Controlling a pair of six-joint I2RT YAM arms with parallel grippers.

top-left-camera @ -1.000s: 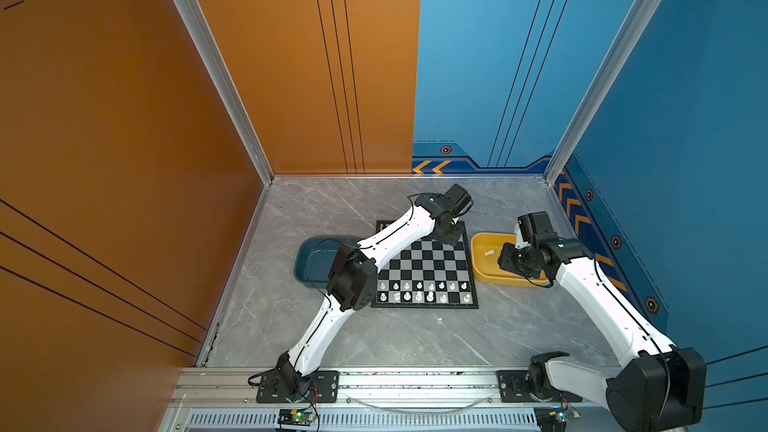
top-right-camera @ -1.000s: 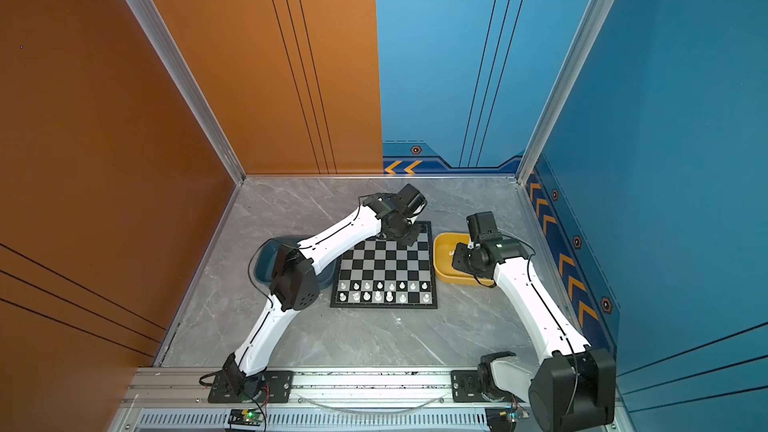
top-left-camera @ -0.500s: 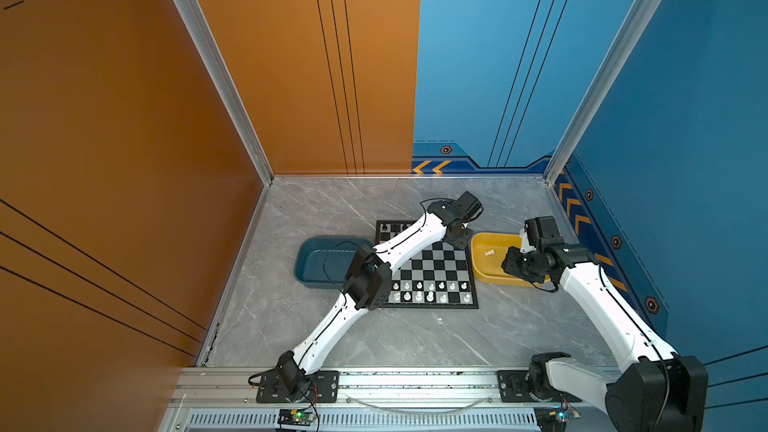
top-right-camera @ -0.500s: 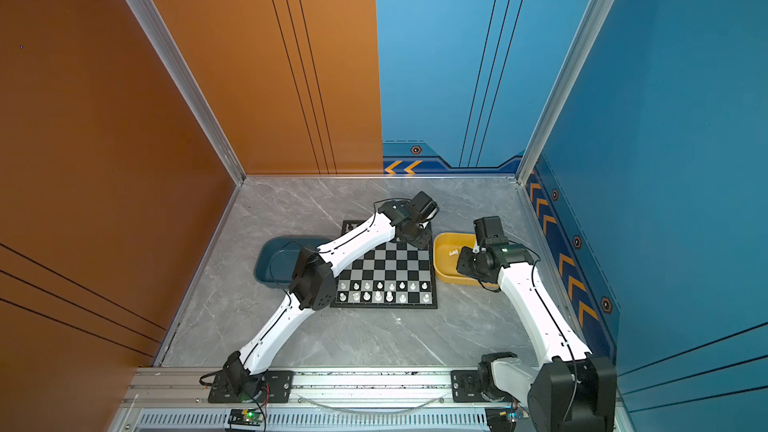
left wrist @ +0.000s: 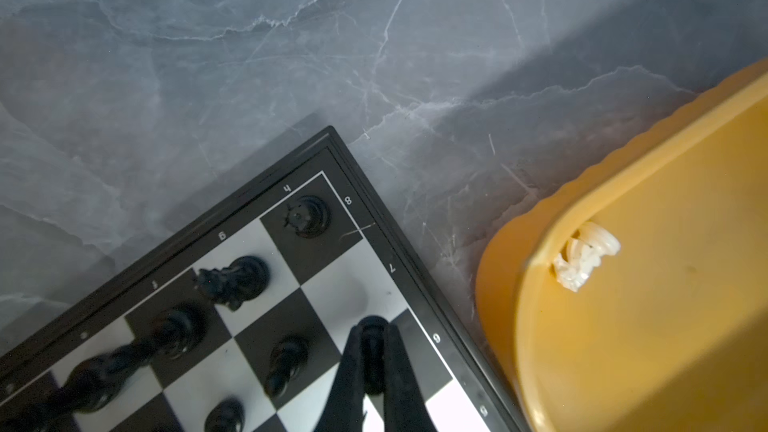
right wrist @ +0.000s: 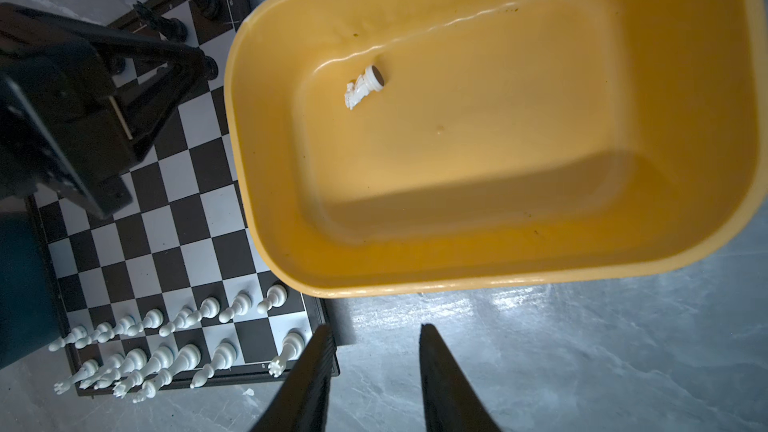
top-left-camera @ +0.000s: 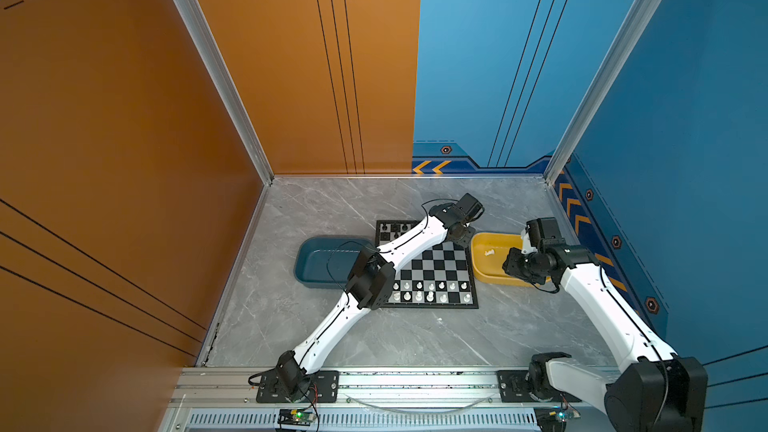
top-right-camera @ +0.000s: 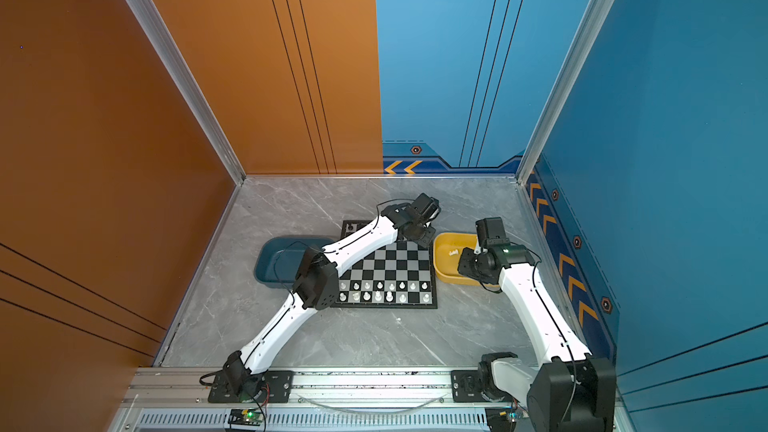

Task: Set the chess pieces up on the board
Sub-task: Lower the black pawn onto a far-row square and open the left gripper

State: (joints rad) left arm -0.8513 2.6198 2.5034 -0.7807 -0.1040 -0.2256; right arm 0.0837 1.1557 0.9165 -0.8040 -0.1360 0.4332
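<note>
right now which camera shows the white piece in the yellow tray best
The right wrist view: the white piece lies on its side in the yellow tray, whole and close. The left wrist view also shows it whole, just inside the tray's rim. Both top views show only a tiny speck.

Your left gripper (left wrist: 372,332), clamped on a black piece (left wrist: 372,361), has swung along the board's (left wrist: 345,297) far rows. The yellow tray (left wrist: 503,292) now lies just beside it.

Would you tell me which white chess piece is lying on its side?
The white piece in the yellow tray: it lies tipped over there alone, while the other white pieces stand on the board.
</note>
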